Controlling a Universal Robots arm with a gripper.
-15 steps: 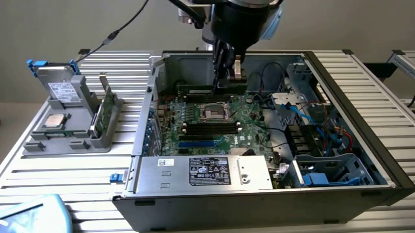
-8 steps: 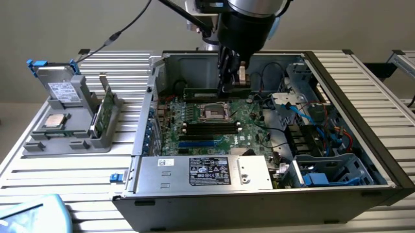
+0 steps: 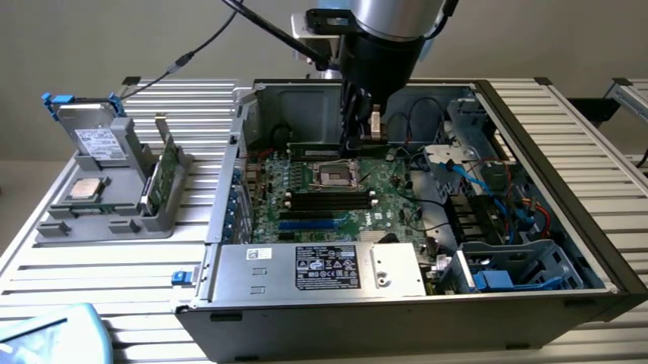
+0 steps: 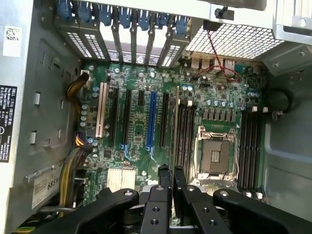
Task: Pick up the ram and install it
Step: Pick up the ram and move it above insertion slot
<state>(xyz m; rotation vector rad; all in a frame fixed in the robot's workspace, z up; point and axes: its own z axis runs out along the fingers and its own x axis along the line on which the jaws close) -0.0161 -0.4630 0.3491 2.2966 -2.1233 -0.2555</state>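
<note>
My arm's gripper (image 3: 362,136) hangs inside the open computer case (image 3: 597,250) above the motherboard (image 3: 390,189), a green expansion card upright in the grey holder (image 3: 96,224) beside it.

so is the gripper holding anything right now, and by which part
Apparently the ram stick, edge-on, its flat faces pinched in the gripper; where along its length is hidden.

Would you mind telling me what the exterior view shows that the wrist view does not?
The exterior view adds the grey tray beside the case, with a green expansion card standing in it, a silver drive and a processor chip. The wrist view adds the perforated rear grille and a white slot. Both share the gripper, the empty processor socket and black memory slots.
</note>
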